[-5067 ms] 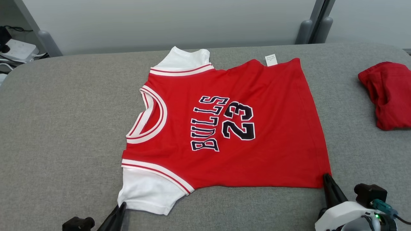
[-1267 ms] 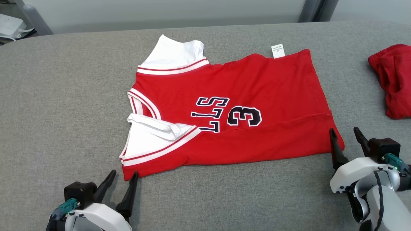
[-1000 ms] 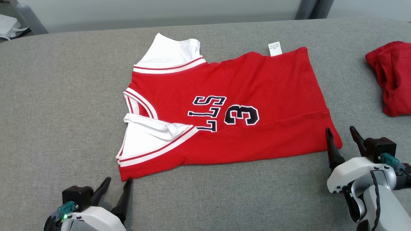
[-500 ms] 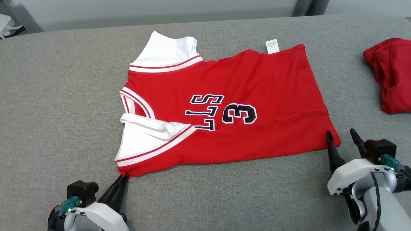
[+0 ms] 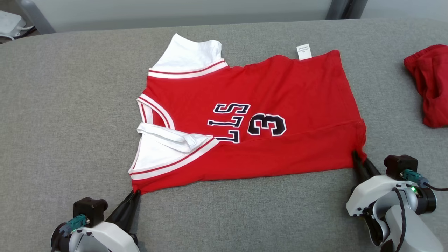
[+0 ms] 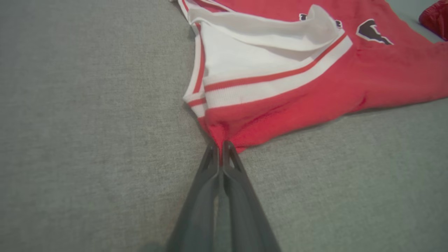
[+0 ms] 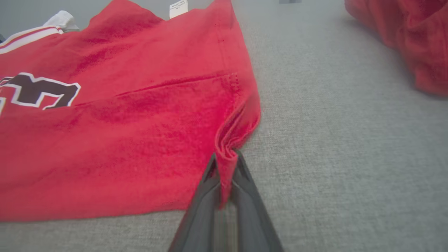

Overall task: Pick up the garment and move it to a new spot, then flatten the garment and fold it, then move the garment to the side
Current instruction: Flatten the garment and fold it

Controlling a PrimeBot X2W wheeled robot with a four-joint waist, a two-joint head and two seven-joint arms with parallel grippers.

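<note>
Grey woven fabric covers the bench (image 5: 70,105), and both grippers reach onto it from its near edge. At the near left, the left gripper (image 5: 135,193) has its dark fingers (image 6: 201,196) pressed together on the near-left corner of the red basketball jersey (image 5: 280,87), with a small tuck of red cloth pinched between the tips. At the near right, the right gripper (image 5: 357,154) is likewise clamped on the jersey's near-right corner, where the hem is bunched into folds and a strip of it hangs down between the fingers. The jersey lies in the middle of the bench, mostly flat, with its neck to the left and its hem to the right. Its near edge is folded over towards the far side, so the near white sleeve (image 5: 157,154) lies on top of the red front and covers part of the dark lettering (image 5: 227,122); a few letters and a "3" show. Farther off, the far white sleeve (image 5: 189,56) sticks out at the far left, and a white label (image 5: 303,51) pokes out from the jersey's far edge. Well apart, at the far right, lies a crumpled red garment (image 5: 428,87)
</note>
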